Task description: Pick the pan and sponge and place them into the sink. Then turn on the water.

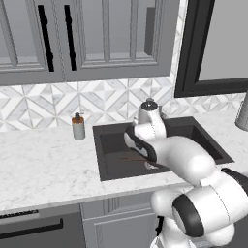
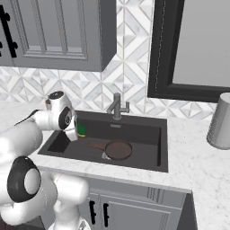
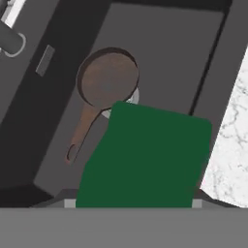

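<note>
My jaws are closed partway on the sponge (image 3: 145, 160), whose green face takes up the lower middle of the hand view with a fingertip (image 3: 197, 203) showing at its lower corner; from the right base view I see the same sponge (image 2: 81, 130) as a small green block with a yellow edge, tucked against the gripper (image 2: 77, 132) and held clear above the basin floor at the left end of the sink (image 2: 148, 166). The gripper points down into the basin just inside its left wall. Below and beyond the sponge, the pan (image 2: 117, 149) lies flat on the sink floor near the middle, over the round metal drain (image 3: 132, 97), part of which peeks out at the pan's rim; its long brown handle runs toward the left end of the basin. In the left base view the arm covers most of the basin and I only catch a thin brown line of the pan handle (image 1: 133, 159). The faucet (image 2: 117, 107) stands at the back edge of the sink, on its dark rim. A soap dispenser (image 1: 78, 127) sits on the tabletop near the sink's back left corner, and a grey canister (image 2: 221, 122) stands on the tabletop off the right end, well apart from the basin.
</note>
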